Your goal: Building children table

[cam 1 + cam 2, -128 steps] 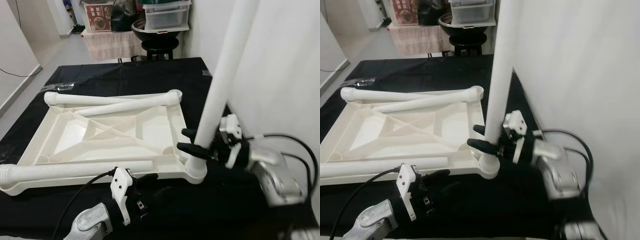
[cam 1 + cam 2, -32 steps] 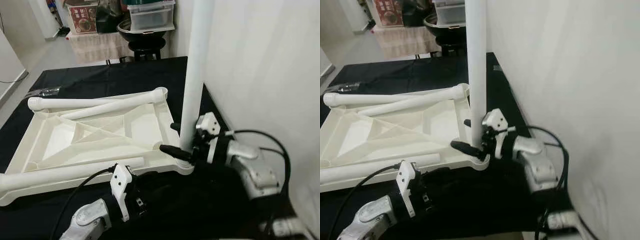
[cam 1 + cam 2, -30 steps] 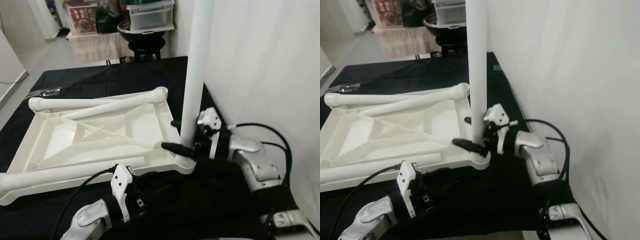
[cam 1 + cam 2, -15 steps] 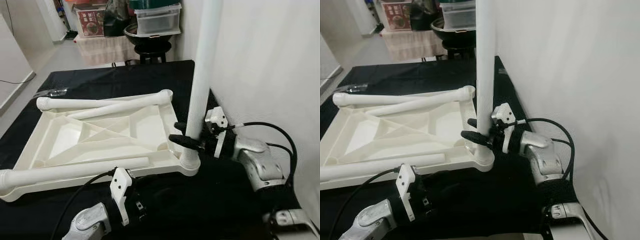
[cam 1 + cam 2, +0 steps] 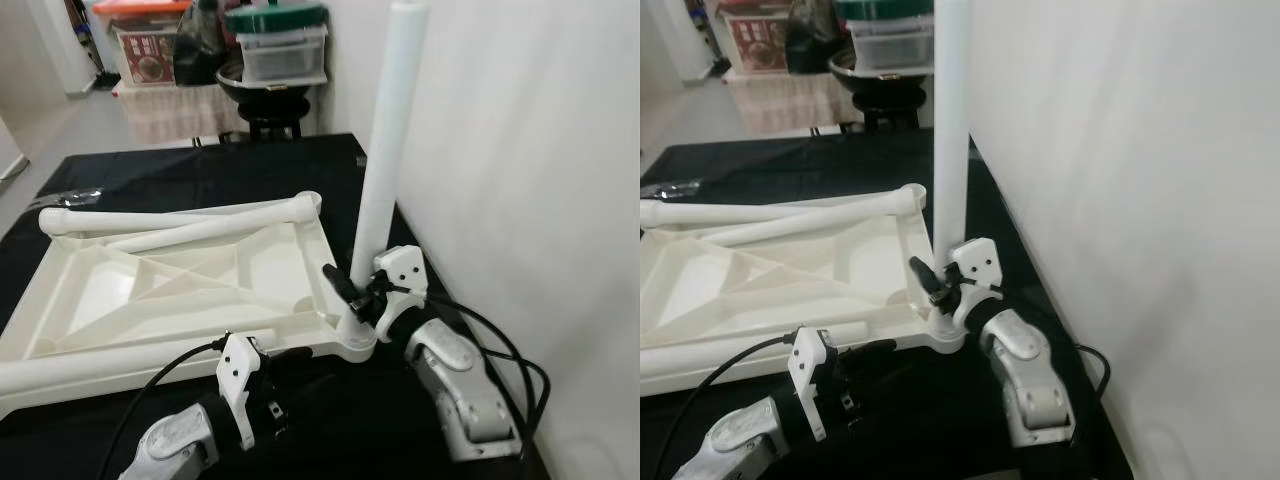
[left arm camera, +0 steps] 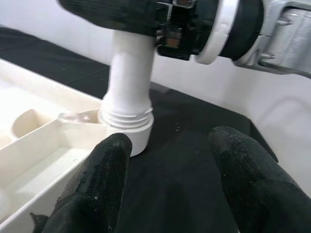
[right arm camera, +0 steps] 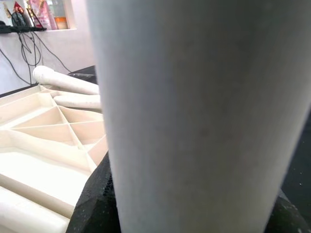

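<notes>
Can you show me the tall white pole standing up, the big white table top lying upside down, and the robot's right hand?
Tall white plastic pole (image 5: 385,140), left eye view, mid shaft.
Upside-down white plastic table top (image 5: 160,280), left eye view, inner ribs.
Right hand (image 5: 352,293), left eye view, between fingertips.

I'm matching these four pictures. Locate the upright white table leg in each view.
Left eye: upright leg right of centre, in the tabletop's near right corner socket.
Right eye: centre.
Left wrist: its threaded base, upper centre.
Right wrist: close up, centre.
Shared landmark: the white tabletop.
</notes>
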You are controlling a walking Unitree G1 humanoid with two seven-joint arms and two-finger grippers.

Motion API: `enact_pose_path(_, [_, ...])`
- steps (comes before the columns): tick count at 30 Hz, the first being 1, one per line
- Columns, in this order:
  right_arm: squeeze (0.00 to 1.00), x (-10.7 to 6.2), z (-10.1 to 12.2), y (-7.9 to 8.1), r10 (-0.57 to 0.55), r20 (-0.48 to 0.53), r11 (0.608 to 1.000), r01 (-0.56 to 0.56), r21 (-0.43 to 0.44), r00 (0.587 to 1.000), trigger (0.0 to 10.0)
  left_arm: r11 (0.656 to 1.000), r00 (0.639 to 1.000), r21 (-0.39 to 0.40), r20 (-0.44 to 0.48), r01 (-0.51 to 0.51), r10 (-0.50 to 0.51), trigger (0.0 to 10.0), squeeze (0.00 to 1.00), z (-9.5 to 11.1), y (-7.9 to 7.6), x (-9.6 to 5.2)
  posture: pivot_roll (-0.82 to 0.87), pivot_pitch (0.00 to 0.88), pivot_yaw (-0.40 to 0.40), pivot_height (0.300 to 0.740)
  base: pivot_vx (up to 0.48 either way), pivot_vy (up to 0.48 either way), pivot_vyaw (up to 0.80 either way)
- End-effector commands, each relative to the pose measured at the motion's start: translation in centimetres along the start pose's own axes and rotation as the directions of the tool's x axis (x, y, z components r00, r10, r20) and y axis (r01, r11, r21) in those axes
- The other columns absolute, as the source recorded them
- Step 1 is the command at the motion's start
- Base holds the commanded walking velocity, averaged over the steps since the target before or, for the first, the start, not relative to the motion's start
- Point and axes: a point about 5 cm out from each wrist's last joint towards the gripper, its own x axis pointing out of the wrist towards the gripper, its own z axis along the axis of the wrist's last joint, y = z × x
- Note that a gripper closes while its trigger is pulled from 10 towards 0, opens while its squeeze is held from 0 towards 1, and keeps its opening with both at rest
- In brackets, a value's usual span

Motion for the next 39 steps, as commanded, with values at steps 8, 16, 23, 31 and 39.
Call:
enact_pose_path(8, [1.0, -0.6, -2.8, -0.2, 0.092, -0.133, 0.989, -0.076, 0.123, 0.987, 10.0, 1.0, 1.0, -0.009, -0.03, 0.0, 0.0, 10.0, 0.0, -0.8, 0.0, -0.2, -0.09, 0.066, 0.025, 0.74, 0.0, 0.0, 0.0])
enact_pose_path(16, [0.0, 0.2, 1.7, -1.9, 0.456, -0.051, 0.889, -0.457, -0.032, 0.889, 10.0, 1.0, 1.0, -0.011, -0.026, 0.003, -0.003, 10.0, 0.0, -0.8, -0.1, 0.2, -0.08, 0.061, 0.01, 0.74, 0.0, 0.0, 0.0])
enact_pose_path(23, [0.0, 1.4, 3.3, -4.7, 0.619, -0.106, 0.777, -0.626, -0.061, 0.778, 10.0, 1.0, 1.0, -0.009, -0.021, -0.006, 0.006, 10.0, 0.0, -0.8, -0.2, 0.2, -0.07, 0.065, 0.002, 0.74, 0.0, 0.0, 0.0])
enact_pose_path(31, [0.0, 2.1, 3.2, -6.3, 0.629, -0.132, 0.772, -0.636, -0.011, 0.766, 0.0, 1.0, 1.0, -0.007, -0.019, -0.011, 0.011, 10.0, 0.0, -0.8, -0.2, 0.2, -0.06, 0.069, 0.003, 0.74, 0.0, 0.0, 0.0])
enact_pose_path(39, [0.0, 1.0, 2.3, -6.6, 0.629, -0.148, 0.773, -0.635, 0.006, 0.764, 0.0, 1.0, 1.0, -0.01, -0.018, -0.01, 0.01, 10.0, 0.0, -0.7, -0.2, 0.2, -0.07, 0.08, 0.01, 0.74, 0.0, 0.0, 0.0])
